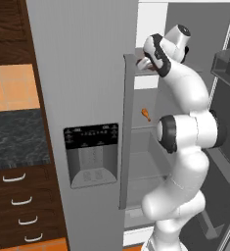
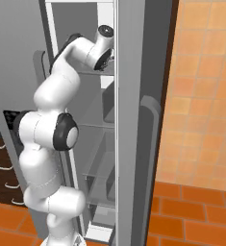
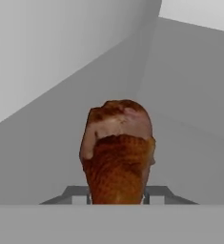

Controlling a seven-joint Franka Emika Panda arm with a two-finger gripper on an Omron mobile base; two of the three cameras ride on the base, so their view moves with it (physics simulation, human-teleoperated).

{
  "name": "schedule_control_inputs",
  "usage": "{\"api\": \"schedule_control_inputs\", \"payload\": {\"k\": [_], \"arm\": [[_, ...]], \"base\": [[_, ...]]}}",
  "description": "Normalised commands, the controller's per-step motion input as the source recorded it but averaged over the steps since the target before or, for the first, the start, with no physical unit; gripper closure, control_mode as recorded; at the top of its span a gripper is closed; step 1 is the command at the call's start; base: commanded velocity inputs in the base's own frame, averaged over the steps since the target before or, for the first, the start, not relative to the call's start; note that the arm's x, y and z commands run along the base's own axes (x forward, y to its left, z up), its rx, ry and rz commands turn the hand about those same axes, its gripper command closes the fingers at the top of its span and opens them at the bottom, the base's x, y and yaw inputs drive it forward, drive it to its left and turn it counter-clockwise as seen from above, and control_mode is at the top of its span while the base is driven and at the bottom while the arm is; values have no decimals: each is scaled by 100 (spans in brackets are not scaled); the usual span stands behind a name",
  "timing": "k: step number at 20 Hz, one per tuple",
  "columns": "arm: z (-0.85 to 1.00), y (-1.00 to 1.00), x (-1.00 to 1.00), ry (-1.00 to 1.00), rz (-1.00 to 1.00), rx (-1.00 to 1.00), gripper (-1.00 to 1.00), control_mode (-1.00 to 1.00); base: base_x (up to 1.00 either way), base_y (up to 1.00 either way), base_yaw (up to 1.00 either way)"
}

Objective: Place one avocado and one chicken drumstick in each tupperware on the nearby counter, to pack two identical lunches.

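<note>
A browned chicken drumstick [image 3: 117,152] stands close in front of the hand camera, on a grey fridge shelf. My gripper [image 3: 117,194] is shut on it, with a fingertip pressed against each side of its lower part. In the left base view the hand [image 1: 146,62] reaches onto the fridge's upper shelf, partly behind the door edge. A second chicken drumstick [image 1: 146,115] lies on the shelf below. The counter [image 1: 16,137] is at the left. The tupperware and the avocado are out of view.
The closed fridge door [image 1: 87,98] with its dispenser panel [image 1: 91,154] stands left of the arm. The open door [image 2: 138,120] stands on the right. Dark drawers [image 1: 18,206] sit under the counter. The floor is orange tile [image 2: 191,206].
</note>
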Motion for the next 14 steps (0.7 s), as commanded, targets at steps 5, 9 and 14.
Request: {"api": "schedule_control_inputs", "payload": {"k": [5, 9, 14], "arm": [[0, -2, -100, -17, -4, 0, 100, -100], [-7, 0, -100, -15, -13, 0, 100, -100], [-1, 0, -100, 0, -17, 0, 100, -100]], "base": [[0, 0, 0], [0, 0, 0], [0, 0, 0]]}}
